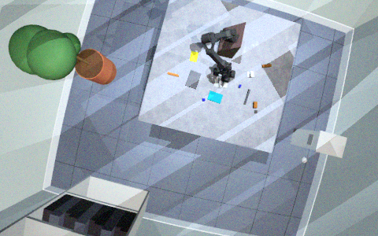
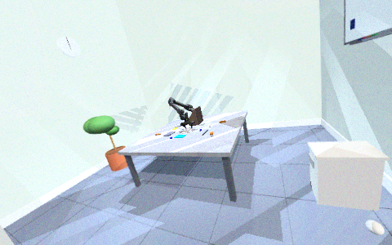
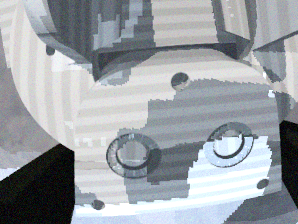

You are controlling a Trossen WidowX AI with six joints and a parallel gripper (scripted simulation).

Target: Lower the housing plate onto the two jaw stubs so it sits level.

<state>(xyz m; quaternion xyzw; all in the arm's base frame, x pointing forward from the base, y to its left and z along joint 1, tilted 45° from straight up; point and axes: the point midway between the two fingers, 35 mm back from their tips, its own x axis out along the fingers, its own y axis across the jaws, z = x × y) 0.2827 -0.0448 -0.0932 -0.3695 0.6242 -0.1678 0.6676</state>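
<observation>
The arm [image 1: 213, 47] [image 2: 178, 107] reaches down over the counter [image 1: 236, 131] [image 2: 180, 149], and its gripper [image 1: 221, 78] [image 2: 187, 126] [image 3: 174, 140] is pinching the pale housing plate [image 3: 115, 112]. In the wrist view one black finger stands at each side of the plate. Two round, ringed openings sit side by side across the plate, with one small dark hole above them and another near each lower corner. Larger pale, rounded parts show past the plate's upper edge. Whether the plate is level and fully down on the jaw stubs cannot be told.

In the top view the plate and gripper are roughly midway between the counter's left and right edges. Just below them lies a flat cyan rectangle [image 1: 215, 97] [image 2: 180, 136], with a small blue cube [image 1: 203, 100] [image 2: 171, 138] close to its left side. Toward the left edge are a grey rectangle [image 1: 193, 79] [image 2: 169, 134], a yellow square [image 1: 194, 57] and an orange stick [image 1: 172, 74] [image 2: 158, 134], all apart from each other. Toward the right edge lie a slim dark bar [image 1: 246, 97] [image 2: 205, 132], an orange block [image 1: 255, 105] [image 2: 211, 133] and, farther up, a brownish-orange piece [image 1: 266, 65] [image 2: 222, 122]. A dark brown box [image 1: 239, 41] [image 2: 198, 116] stands partly behind the arm.
</observation>
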